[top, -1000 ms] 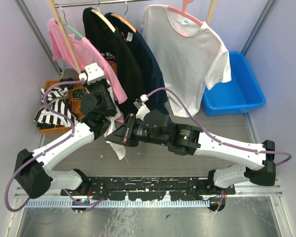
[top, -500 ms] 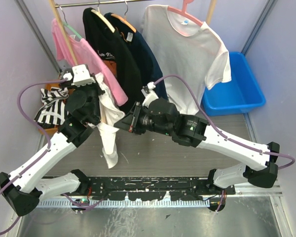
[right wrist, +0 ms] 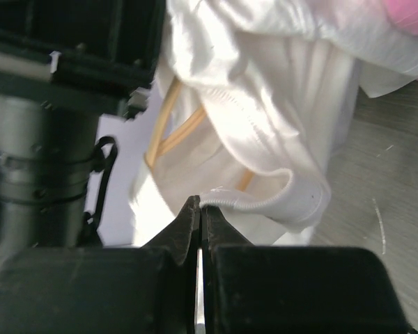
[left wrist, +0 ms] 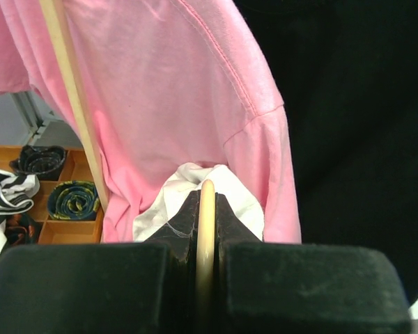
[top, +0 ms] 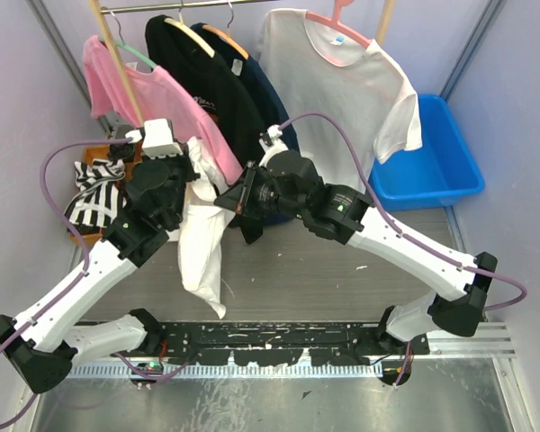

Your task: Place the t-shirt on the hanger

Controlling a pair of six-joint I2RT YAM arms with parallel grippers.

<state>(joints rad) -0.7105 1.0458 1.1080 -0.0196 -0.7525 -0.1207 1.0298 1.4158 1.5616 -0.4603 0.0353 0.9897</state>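
Top external view, mid-task: the white t-shirt (top: 202,243) hangs bunched in a long fold above the tabletop (top: 342,279), left of centre and just near of the pink t-shirt (top: 162,90) on the far rack, held up between the two arms. The left fingers (left wrist: 187,224) are clamped tight on a curved arm of the wooden hanger (left wrist: 207,209), with white cloth gathered just beyond their tips. The right fingers (right wrist: 189,226) are pinched closed on a ribbed, stitched edge of the t-shirt. The right wrist view shows pale wood through the fabric, so the hanger appears to sit at least partly inside the garment. The step in hand looks like drawing the shirt down and across so each shoulder seats on a hanger arm. Doing it well likely means the left arm holding the hanger level and steady while the right pulls the edge outward, gently enough that the thin hem neither slips free nor drags the hanger askew. Whether the neck opening sits over the hanger's middle cannot be told.
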